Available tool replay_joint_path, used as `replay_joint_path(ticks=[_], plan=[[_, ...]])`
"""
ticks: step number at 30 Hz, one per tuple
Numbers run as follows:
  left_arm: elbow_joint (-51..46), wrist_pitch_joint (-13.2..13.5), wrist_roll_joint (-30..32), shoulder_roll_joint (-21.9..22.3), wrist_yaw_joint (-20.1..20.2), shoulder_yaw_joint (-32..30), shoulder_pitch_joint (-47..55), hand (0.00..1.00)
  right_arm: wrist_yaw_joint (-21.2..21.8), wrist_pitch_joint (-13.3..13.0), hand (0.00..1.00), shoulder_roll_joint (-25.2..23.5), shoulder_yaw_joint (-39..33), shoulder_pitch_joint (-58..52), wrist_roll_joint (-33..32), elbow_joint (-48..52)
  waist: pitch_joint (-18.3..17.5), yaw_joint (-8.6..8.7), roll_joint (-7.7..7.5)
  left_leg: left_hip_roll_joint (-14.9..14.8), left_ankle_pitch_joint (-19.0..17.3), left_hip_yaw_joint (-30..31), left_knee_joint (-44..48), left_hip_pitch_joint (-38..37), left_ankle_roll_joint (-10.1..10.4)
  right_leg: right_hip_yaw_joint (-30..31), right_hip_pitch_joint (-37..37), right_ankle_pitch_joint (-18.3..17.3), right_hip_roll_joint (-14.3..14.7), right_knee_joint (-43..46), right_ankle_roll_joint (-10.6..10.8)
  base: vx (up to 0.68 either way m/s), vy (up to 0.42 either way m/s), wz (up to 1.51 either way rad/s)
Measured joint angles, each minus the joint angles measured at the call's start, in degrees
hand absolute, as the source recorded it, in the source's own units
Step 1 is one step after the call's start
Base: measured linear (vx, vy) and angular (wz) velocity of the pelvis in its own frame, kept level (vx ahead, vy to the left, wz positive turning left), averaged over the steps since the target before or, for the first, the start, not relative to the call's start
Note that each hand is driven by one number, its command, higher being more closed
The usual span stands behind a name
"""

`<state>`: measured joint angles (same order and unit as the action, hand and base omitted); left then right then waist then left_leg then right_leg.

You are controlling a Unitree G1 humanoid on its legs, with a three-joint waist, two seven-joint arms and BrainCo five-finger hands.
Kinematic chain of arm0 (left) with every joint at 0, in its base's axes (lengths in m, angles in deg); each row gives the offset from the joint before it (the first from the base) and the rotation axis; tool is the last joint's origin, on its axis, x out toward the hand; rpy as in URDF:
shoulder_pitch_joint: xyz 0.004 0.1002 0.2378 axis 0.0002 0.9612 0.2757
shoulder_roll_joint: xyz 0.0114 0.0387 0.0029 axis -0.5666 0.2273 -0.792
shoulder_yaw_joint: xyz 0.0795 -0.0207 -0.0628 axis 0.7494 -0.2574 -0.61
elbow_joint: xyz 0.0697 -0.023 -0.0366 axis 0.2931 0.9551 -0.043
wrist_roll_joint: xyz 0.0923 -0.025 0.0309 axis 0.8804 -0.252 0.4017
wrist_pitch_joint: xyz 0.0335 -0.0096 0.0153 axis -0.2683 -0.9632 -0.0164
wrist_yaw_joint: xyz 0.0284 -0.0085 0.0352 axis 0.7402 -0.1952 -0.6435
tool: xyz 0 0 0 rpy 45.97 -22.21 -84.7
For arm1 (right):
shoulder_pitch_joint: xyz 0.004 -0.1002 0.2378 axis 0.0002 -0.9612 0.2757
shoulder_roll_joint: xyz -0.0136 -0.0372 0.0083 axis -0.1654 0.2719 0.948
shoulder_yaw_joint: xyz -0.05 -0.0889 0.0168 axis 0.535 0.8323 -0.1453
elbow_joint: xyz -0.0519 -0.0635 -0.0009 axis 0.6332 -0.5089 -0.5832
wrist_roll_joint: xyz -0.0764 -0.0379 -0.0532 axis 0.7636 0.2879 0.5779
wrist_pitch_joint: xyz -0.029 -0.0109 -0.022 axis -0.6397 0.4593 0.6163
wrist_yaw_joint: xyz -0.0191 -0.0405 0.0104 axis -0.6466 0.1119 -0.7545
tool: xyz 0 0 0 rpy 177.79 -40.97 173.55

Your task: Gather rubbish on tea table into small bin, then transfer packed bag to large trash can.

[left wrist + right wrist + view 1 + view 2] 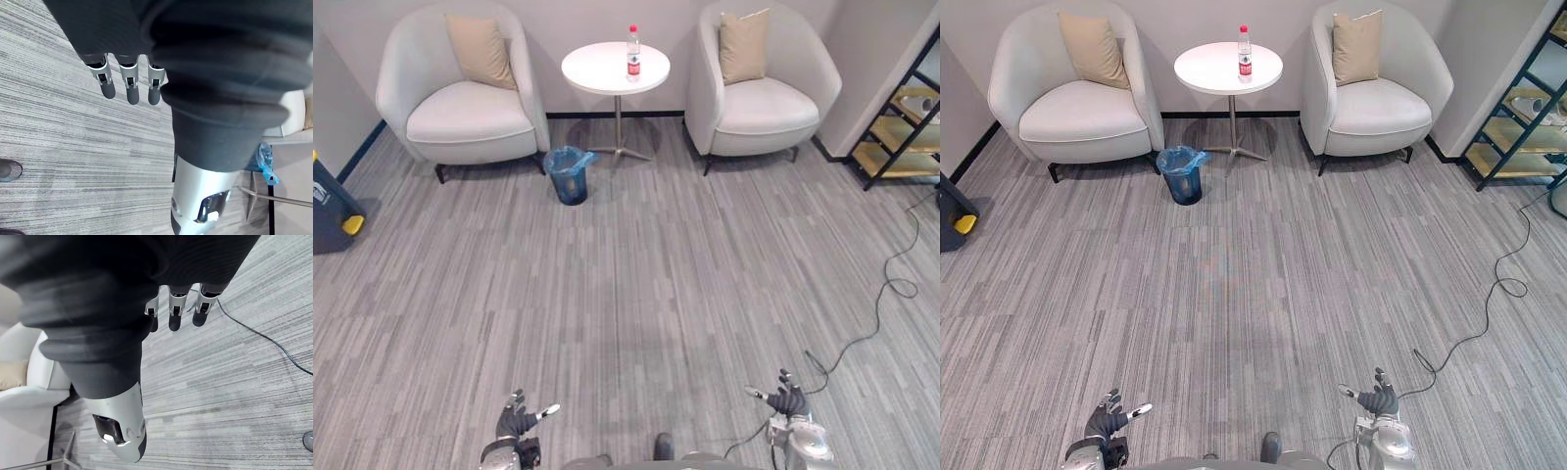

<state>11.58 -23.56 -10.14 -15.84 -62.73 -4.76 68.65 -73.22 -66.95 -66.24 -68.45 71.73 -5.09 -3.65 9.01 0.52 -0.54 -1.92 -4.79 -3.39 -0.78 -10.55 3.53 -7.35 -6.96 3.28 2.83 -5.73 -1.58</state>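
A clear plastic bottle (633, 52) with a red cap and label stands upright on the round white tea table (597, 70) far ahead between two armchairs. On the floor left of the table's foot stands the small bin (570, 174), lined with a blue bag. My left hand (517, 423) hangs low at the bottom left, fingers (128, 85) straight and holding nothing. My right hand (788, 399) is at the bottom right, fingers (175, 313) relaxed and empty too. Both hands are far from the table.
A white armchair (460, 93) with a beige cushion stands left of the table, another (759, 83) to its right. A dark blue bin with yellow parts (333, 211) sits at the left edge. A black shelf (901, 117) stands at the right. Grey carpet lies between.
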Motion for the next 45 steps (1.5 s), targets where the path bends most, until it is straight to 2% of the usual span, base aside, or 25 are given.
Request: replay_joint_path(ticks=[7, 20, 21, 23, 25, 26, 27, 28, 30, 31, 33, 35, 36, 37, 38, 39, 40, 41, 42, 43, 44, 45], plan=[[-0.01, 0.01, 0.61, -0.23, 1.10, -0.05, 1.16, 0.00, 1.15, 0.06, 0.00, 2.63, -0.24, -1.69, 1.73, 0.02, -0.25, 0.07, 0.30, -0.04, -0.14, -1.22, -0.29, -0.08, -0.18, 1.18, 0.08, 0.00, 0.13, -0.01, 0.00, -0.03, 0.025, -0.08], [-0.45, 0.01, 1.54, -0.27, 1.16, 0.03, 0.96, 0.00, 1.14, 1.09, 0.00, 2.89, -1.75, -1.71, 2.31, 0.06, -0.55, 0.14, 0.69, -0.16, -0.53, -1.77, -0.15, 1.46, -0.64, 1.35, 1.66, -0.59, 0.23, -0.05, 0.47, -0.02, 0.012, -0.01], [-0.56, 0.01, 1.53, -0.27, 1.09, 0.03, 0.82, 0.00, 1.12, 1.10, 0.00, 2.90, -1.71, -1.37, 2.31, 0.09, -0.60, 0.09, 0.76, -0.15, -1.13, -1.94, 0.89, 2.61, -1.42, 1.41, 2.36, -0.77, 0.20, 0.03, 0.26, 0.00, 0.023, -0.05], [-2.01, 0.00, 1.52, -0.23, 1.03, 0.02, 0.95, 0.00, 1.04, 1.14, 0.00, 2.93, -1.70, -0.71, 2.31, 0.09, -0.56, -0.07, 0.96, -0.36, -2.97, -2.64, 4.09, 5.04, -1.51, 1.99, 3.57, -0.91, 0.25, 0.21, 0.08, 0.02, 0.033, -0.20], [-3.02, -0.01, 1.48, -0.15, 0.95, 0.01, 1.16, 0.00, 0.94, 1.14, 0.00, 3.28, -1.64, 0.06, 2.28, 0.09, -0.39, -1.22, 1.98, -1.01, -5.28, -3.96, 7.73, 7.38, -1.66, 2.79, 7.04, -3.56, 0.48, 5.23, 0.35, 0.04, 0.050, -0.35], [-4.45, 0.00, 1.47, -0.11, 0.91, 0.03, 1.10, 0.00, 0.86, 1.16, 0.00, 3.54, -1.36, 0.66, 2.29, 0.09, -0.28, -1.27, 2.42, -1.21, -6.93, -4.53, 10.13, 9.01, -2.30, 2.81, 11.13, -7.40, 0.12, 12.62, 0.92, 0.02, 0.037, -0.17], [-5.32, 0.01, 1.44, -0.15, 0.90, 0.04, 1.08, 0.00, 0.85, 1.16, 0.00, 3.58, -1.25, 0.77, 2.29, 0.09, -0.28, -1.26, 2.42, -1.07, -7.76, -4.61, 11.15, 9.64, -2.57, 2.79, 13.12, -9.63, -0.33, 16.68, 1.52, 0.06, 0.058, -0.05], [-6.84, 0.16, 1.39, -0.24, 0.82, 0.21, 0.89, 0.00, 0.85, 1.21, 0.00, 3.58, -1.21, 0.56, 2.29, 0.11, 0.10, -1.23, 1.77, 0.01, -9.86, -4.40, 12.87, 9.78, -3.52, 2.00, 17.05, -14.35, -2.26, 26.59, 3.47, 0.10, 0.063, 0.00], [-6.95, 0.13, 1.36, -0.28, 0.55, 0.95, 0.76, 0.00, 0.78, 1.25, 0.00, 3.62, -1.11, 0.58, 2.24, 0.19, 0.33, -1.26, 1.56, 0.76, -11.60, -4.13, 13.35, 9.08, -4.46, -0.87, 21.84, -15.76, -4.79, 37.81, 4.58, 0.20, 0.071, 0.05], [-7.00, 0.03, 1.36, -1.01, 0.09, 2.52, 0.41, 0.00, 0.66, 1.32, 0.00, 3.72, 0.26, 0.32, 2.19, 0.59, 1.14, -0.80, 1.27, 1.30, -12.65, -3.23, 13.31, 6.90, -5.76, -3.03, 27.29, -17.19, -7.14, 49.10, 5.87, 0.21, 0.040, 0.16], [-7.02, -0.01, 1.35, -1.65, -0.45, 3.05, 0.38, 0.00, 0.71, 1.53, 0.00, 3.75, 1.05, 0.01, 2.11, 0.55, 1.84, -0.32, 1.69, 0.85, -13.09, -2.75, 12.67, 4.92, -5.22, -4.65, 29.78, -18.69, -8.07, 49.03, 5.33, 0.33, 0.022, 0.24], [-6.98, 0.01, 1.31, -2.29, -0.65, 2.87, -1.13, 0.00, 0.75, 1.53, 0.00, 4.49, 1.05, 0.75, 2.03, 0.56, 2.94, 0.96, 2.21, -1.00, -13.22, -1.01, 9.38, 1.37, -5.02, -6.74, 32.31, -18.02, -7.90, 41.25, 4.74, 0.51, -0.058, 0.44], [-6.99, 0.08, 1.14, -2.22, -0.82, 2.83, -2.36, 0.00, 0.74, 1.51, 0.00, 5.71, 1.04, 1.46, 1.99, 0.58, 3.76, 1.90, 3.37, -2.93, -13.14, -0.09, 7.21, -0.63, -4.87, -6.70, 33.54, -15.00, -6.78, 34.29, 4.38, 0.52, -0.127, 0.45], [-6.98, 0.08, 1.03, -2.21, -0.89, 2.81, -3.01, 0.00, 0.72, 1.49, 0.00, 6.31, 1.01, 1.75, 1.98, 0.59, 4.17, 2.35, 3.67, -3.63, -13.09, 0.39, 6.30, -1.59, -4.42, -6.62, 34.26, -12.94, -6.48, 30.84, 4.55, 0.66, -0.180, 0.50], [-7.10, 0.18, 0.99, -2.35, -1.12, 2.71, -3.78, 0.00, 0.65, 1.46, 0.00, 7.09, 1.01, 1.95, 1.97, 0.67, 4.56, 2.55, 3.12, -4.13, -12.97, 0.48, 5.63, -3.11, -2.17, -5.58, 35.06, -7.09, -6.16, 23.55, 4.21, 0.61, -0.192, 0.38], [-7.10, 0.27, 1.01, -2.17, -1.61, 2.65, -4.23, 0.00, 0.43, 1.47, 0.00, 7.59, 0.98, 1.75, 1.96, 0.79, 4.46, 2.78, 2.39, -5.18, -13.76, 0.64, 5.77, -4.75, 0.15, -5.64, 35.07, 3.18, -6.26, 22.08, 1.28, 0.62, -0.207, 0.20], [-6.95, 0.25, 1.04, -1.68, -1.61, 2.64, -4.64, 0.00, 0.39, 1.52, 0.00, 7.86, 0.93, 2.51, 1.97, 0.81, 4.79, 2.57, 3.58, -6.39, -13.67, 0.68, 6.56, -4.66, 0.77, -6.54, 35.67, 1.38, -5.52, 24.80, -0.94, 0.60, -0.243, 0.17], [-7.04, 0.29, 1.08, -1.55, -1.46, 2.80, -5.34, 0.00, 0.31, 1.34, 0.00, 7.25, 0.96, 3.41, 1.97, 1.29, 5.16, 2.78, 3.90, -7.11, -11.53, 0.18, 11.13, -2.74, 4.35, -7.23, 36.59, -2.97, -5.86, 29.95, -1.29, 0.59, -0.273, 0.18], [-7.24, 0.34, 1.11, -1.07, -1.51, 2.67, -5.30, 0.00, 0.56, 1.29, 0.00, 6.54, 1.19, 3.52, 1.97, 1.36, 5.40, 3.09, 4.13, -8.12, -7.96, -0.51, 20.50, 0.14, 5.96, -7.96, 34.52, -6.72, -5.80, 31.98, -1.86, 0.60, -0.293, 0.29], [-7.24, 0.35, 1.10, -0.57, -1.54, 2.53, -5.18, 0.00, 0.55, 1.25, 0.00, 6.45, 1.58, 3.43, 1.97, 1.37, 5.84, 3.05, 4.42, -8.78, -4.73, -0.78, 26.86, 1.91, 5.16, -8.27, 32.11, -8.34, -5.39, 31.77, -1.94, 0.64, -0.314, 0.24], [-7.73, 0.38, 1.10, 0.34, -1.49, 2.47, -4.09, 0.00, 0.56, 1.22, 0.00, 6.48, 3.50, 2.85, 1.96, 2.12, 6.50, 2.61, 4.83, -11.32, 4.52, -1.65, 41.38, 6.92, 3.98, -8.55, 26.09, -10.59, -4.15, 29.42, -2.65, 0.65, -0.297, 0.00], [-9.30, 0.43, 1.11, 0.69, -1.30, 2.59, -2.50, 0.00, 0.49, 1.00, 0.00, 5.70, 5.10, 2.09, 1.95, 4.67, 6.99, 1.54, 5.08, -14.38, 2.83, -2.83, 56.25, 12.58, 1.56, -7.97, 20.39, -12.10, -2.10, 26.41, -3.47, 0.64, -0.277, -0.10]])
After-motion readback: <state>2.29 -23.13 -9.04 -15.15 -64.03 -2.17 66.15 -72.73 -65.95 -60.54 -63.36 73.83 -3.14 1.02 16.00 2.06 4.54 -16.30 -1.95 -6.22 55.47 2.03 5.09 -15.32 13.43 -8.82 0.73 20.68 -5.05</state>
